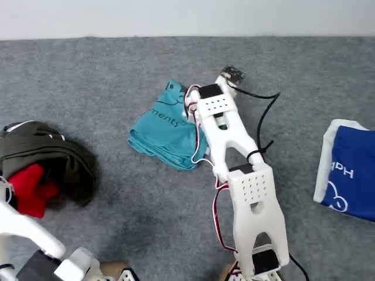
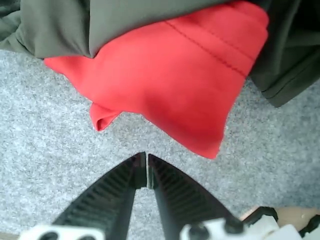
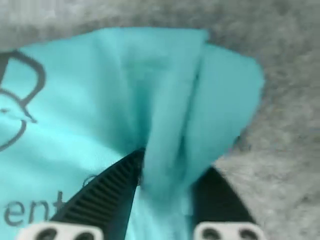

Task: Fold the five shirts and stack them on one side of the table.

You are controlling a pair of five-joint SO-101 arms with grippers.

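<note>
Teal shirt (image 1: pixel 164 130) lies bunched mid-table on the grey felt (image 1: pixel 117 222), its long axis running slantwise, with the narrow end toward the far edge and the broad end nearer the arms. The right gripper (image 3: pixel 170 170) is pinched on a raised fold at that narrow end. The left gripper (image 2: pixel 147 162), closed and empty, sits just short of the red shirt (image 2: pixel 170 85), which lies under an olive shirt (image 1: pixel 58 155).

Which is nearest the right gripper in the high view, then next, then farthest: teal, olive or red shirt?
1. The teal shirt, in the right gripper's jaws, centre.
2. The olive shirt, left side.
3. The red shirt, far left, under the olive one.
</note>
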